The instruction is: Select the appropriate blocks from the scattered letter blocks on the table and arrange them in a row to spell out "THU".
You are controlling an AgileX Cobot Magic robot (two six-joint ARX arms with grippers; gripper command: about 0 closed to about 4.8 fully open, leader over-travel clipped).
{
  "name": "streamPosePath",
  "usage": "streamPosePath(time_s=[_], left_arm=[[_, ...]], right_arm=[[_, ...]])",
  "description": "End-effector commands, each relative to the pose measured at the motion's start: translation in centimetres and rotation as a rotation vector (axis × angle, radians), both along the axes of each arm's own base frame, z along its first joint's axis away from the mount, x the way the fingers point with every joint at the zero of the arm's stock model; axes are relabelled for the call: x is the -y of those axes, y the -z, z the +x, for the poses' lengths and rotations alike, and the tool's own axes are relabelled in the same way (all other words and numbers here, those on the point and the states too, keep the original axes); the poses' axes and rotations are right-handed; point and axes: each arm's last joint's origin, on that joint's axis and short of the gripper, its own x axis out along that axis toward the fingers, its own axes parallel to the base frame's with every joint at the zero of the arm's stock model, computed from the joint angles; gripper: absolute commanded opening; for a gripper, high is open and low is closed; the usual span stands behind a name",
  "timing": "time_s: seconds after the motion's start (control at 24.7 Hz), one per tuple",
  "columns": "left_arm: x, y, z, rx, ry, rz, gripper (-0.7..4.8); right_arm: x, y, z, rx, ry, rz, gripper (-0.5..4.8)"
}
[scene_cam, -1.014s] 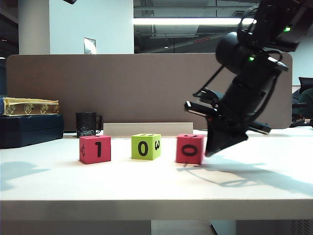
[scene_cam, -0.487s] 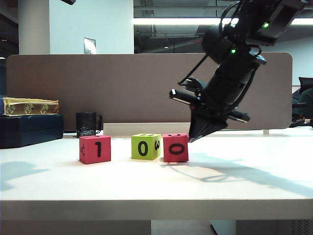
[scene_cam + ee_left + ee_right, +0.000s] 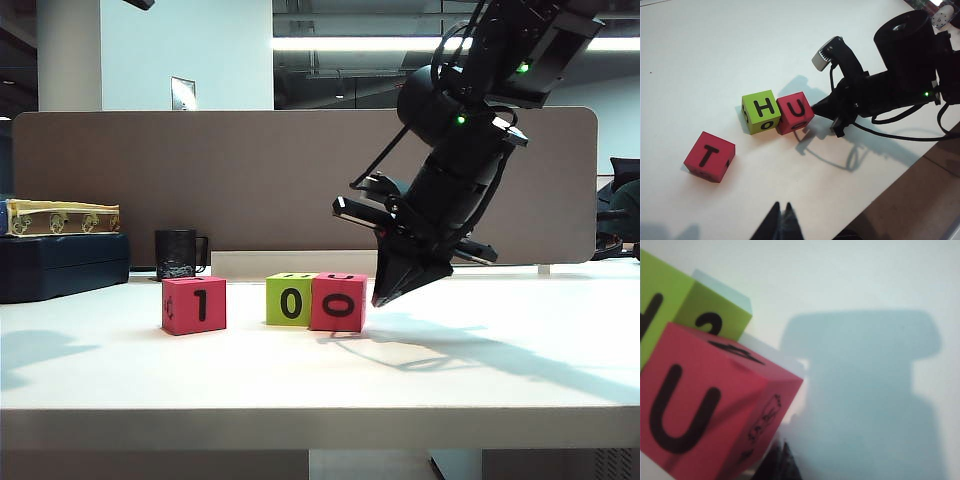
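Three blocks stand in a row on the white table (image 3: 520, 370). The red T block (image 3: 709, 156) (front face 1 (image 3: 194, 305)) stands apart on the left end. The lime green H block (image 3: 760, 111) (image 3: 288, 298) touches the red U block (image 3: 795, 112) (image 3: 338, 302) (image 3: 705, 410). My right gripper (image 3: 380, 297) (image 3: 816, 106) (image 3: 782, 460) is shut and empty, its tip against the U block's outer side. My left gripper (image 3: 781, 206) is shut and empty, held off the table away from the blocks and outside the exterior view.
A black mug (image 3: 178, 254) stands at the back left beside a dark box (image 3: 62, 264) with a yellow-edged object on top. A tan divider panel (image 3: 250, 180) closes the back edge. A low white strip (image 3: 300, 263) lies behind the blocks.
My right gripper has pushed the U block leftward across the table until it touches the green H block. The T block and the left gripper have not moved.
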Motion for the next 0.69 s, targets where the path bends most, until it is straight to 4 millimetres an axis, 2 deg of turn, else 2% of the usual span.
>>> streamPosePath(time_s=[0.04, 0.24, 0.45, 0.57, 0.69], left_arm=[[0.0, -0.3, -0.1, 0.016, 0.0, -0.004, -0.06], [0.0, -0.3, -0.1, 0.016, 0.0, -0.004, -0.06], [0.0, -0.3, -0.1, 0.016, 0.0, -0.005, -0.06], [0.0, -0.3, -0.1, 0.015, 0.0, -0.004, -0.06], [-0.1, -0.3, -0.1, 0.01, 0.0, -0.003, -0.06]], right_arm=[[0.0, -0.5, -0.2, 0.0, 0.006, -0.021, -0.03], [0.2, -0.9, -0.7, -0.062, 0.001, -0.048, -0.03], [-1.4, -1.1, -1.7, -0.086, -0.09, 0.012, -0.03], [-2.8, -1.3, -2.1, -0.045, -0.114, 0.009, -0.03], [-3.3, -1.5, -2.1, -0.003, -0.108, 0.004, -0.03]])
